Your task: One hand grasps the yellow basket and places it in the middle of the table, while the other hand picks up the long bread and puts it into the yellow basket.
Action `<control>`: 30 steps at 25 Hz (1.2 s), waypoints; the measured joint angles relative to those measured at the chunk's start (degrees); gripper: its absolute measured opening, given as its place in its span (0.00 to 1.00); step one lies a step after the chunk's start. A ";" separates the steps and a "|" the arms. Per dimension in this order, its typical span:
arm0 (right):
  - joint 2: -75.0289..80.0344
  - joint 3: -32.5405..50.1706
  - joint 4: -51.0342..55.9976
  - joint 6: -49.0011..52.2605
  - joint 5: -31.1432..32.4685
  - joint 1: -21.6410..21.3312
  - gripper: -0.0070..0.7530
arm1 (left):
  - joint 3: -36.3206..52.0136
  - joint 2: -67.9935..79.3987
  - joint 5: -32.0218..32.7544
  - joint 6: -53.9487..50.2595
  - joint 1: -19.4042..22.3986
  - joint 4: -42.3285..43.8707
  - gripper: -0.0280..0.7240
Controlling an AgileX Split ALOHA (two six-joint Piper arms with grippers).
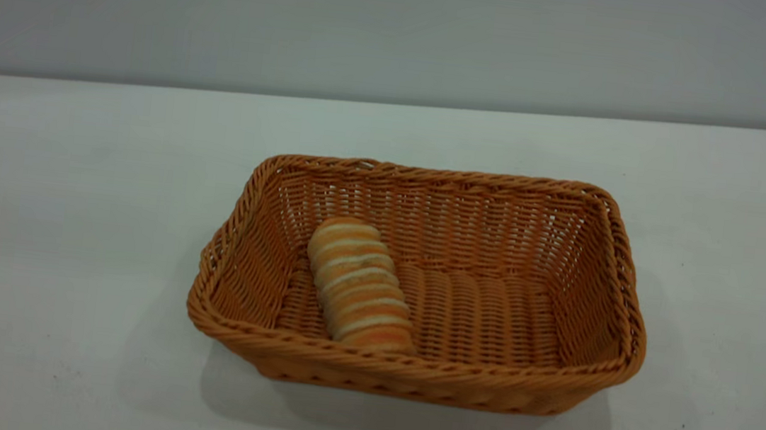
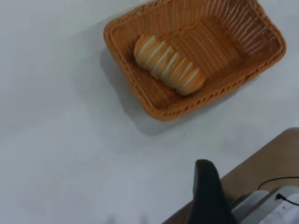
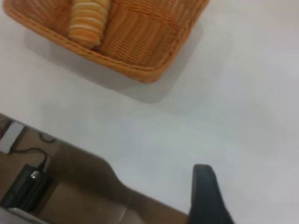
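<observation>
- long bread [image 1: 361,284] lies inside the yellow basket [image 1: 607,246], toward its left end, basket mid-table [image 1: 56,209]
- left gripper [image 2: 209,193]: only one black finger shows, can't tell how open
- right gripper [image 3: 207,196]: same, mostly cut off
</observation>
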 joint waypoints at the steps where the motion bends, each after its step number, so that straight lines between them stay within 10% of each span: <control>1: -0.37 0.56 -0.42 0.19 -0.53 0.00 0.61 | 1.38 -2.34 0.21 -0.79 0.00 0.83 0.75; 30: -8.11 5.97 -1.84 1.17 -1.95 0.00 0.49 | 23.47 -36.16 2.85 -17.75 -0.36 19.79 0.75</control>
